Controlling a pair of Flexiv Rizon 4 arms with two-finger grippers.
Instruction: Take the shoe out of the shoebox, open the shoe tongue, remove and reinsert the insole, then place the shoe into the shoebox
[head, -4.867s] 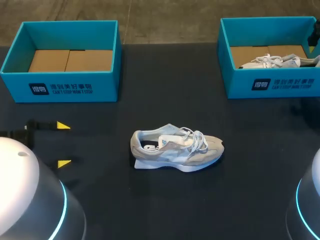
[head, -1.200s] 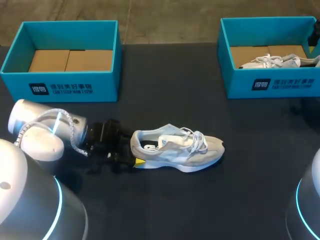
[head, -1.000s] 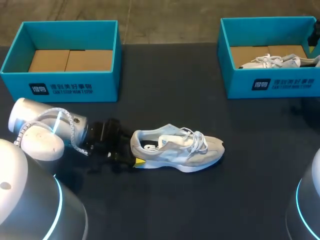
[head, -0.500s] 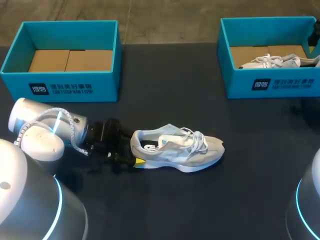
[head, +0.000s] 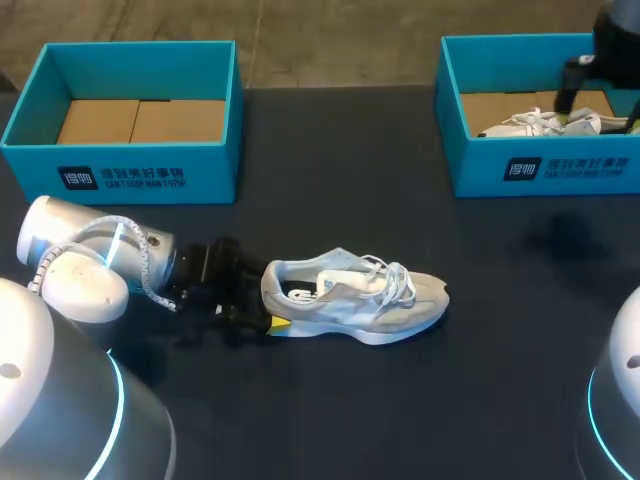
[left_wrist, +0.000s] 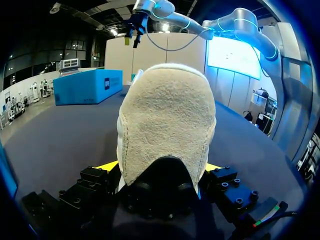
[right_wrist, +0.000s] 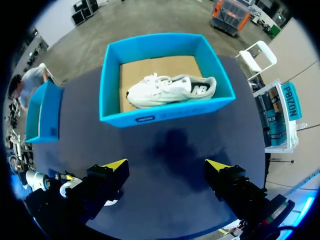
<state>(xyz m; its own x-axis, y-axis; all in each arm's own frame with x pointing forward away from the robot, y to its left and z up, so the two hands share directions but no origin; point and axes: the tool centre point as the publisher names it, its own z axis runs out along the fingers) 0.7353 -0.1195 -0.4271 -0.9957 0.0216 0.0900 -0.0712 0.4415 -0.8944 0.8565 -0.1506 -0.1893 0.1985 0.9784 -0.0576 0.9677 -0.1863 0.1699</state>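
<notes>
The table (head: 330, 200) is bounded at its far edge by two teal boxes: the left box (head: 128, 178), with only its cardboard floor seen inside, at 10 o'clock from the grey shoe (head: 352, 298), and the right box (head: 545, 168), in which a white shoe (right_wrist: 170, 90) lies, at 2 o'clock. Both boxes stand well apart from the grey shoe, and dark tabletop is seen on its 12, 3 and 6 o'clock sides.

Compared with half a second ago, the right arm has been brought into the head view at the far right, above the right box. The left arm and the grey shoe are unchanged.

The grey shoe lies on its sole at mid-table, toe toward 3 o'clock. Its heel is clenched from both sides by the left gripper (left_wrist: 161, 166), which comes in from 9 o'clock. The right gripper (right_wrist: 166, 165) is held released, fingers wide apart, high above the table with the right box ahead of it.
</notes>
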